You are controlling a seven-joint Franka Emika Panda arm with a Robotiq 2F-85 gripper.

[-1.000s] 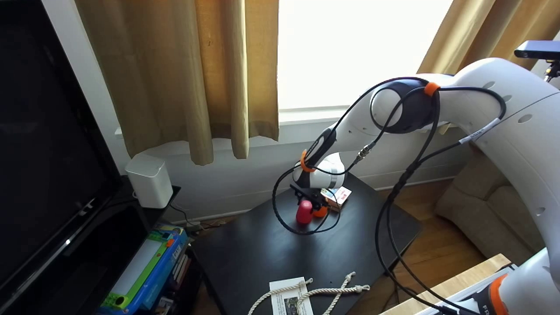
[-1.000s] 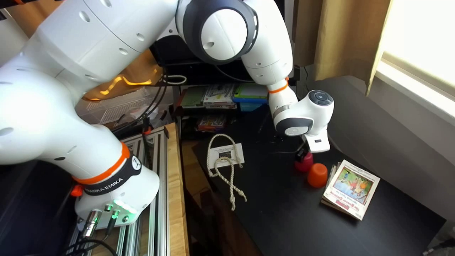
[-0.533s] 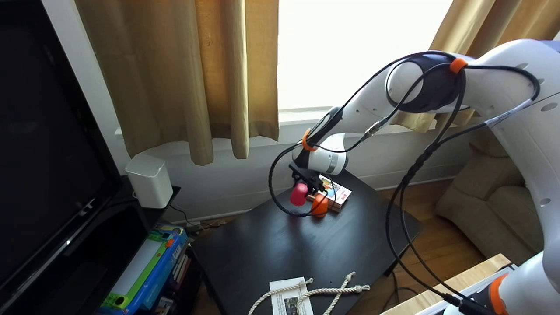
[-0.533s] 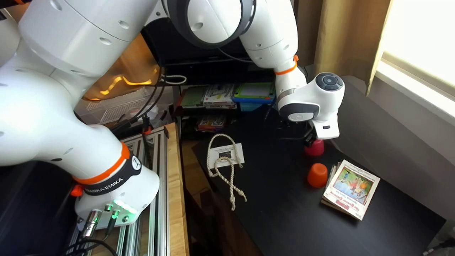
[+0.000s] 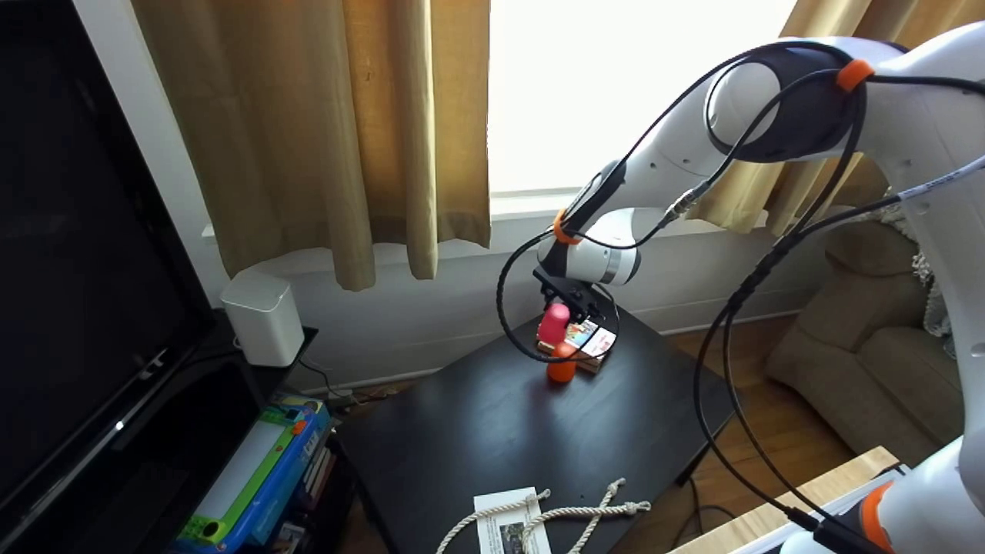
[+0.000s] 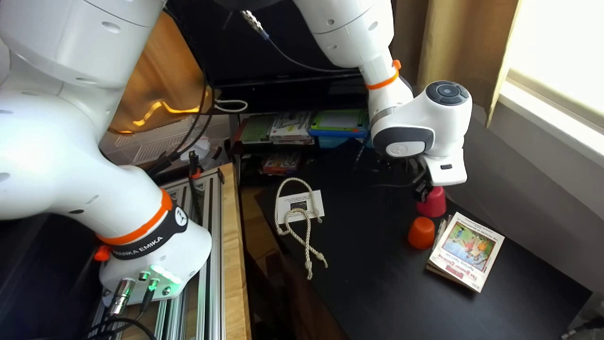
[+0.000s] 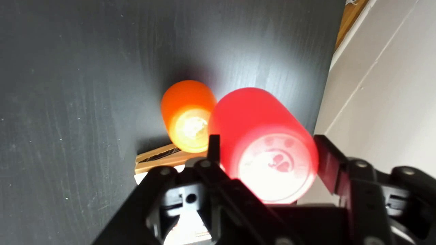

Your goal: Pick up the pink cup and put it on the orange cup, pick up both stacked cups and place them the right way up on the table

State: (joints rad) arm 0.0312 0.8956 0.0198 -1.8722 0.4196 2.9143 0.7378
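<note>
Your gripper [image 7: 268, 149] clamps the pink cup [image 7: 253, 114] above the table [image 5: 492, 446]; pickup is done. Stacking it on the orange cup [image 6: 421, 233], then lifting and righting both, remains.

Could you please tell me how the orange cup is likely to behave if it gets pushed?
The orange cup stands closed end up, its wider end on the table, so a low push would probably slide it rather than tip it. Its smooth sides may be slippery, and their even, round shape suggests fairly stiff plastic.
</note>
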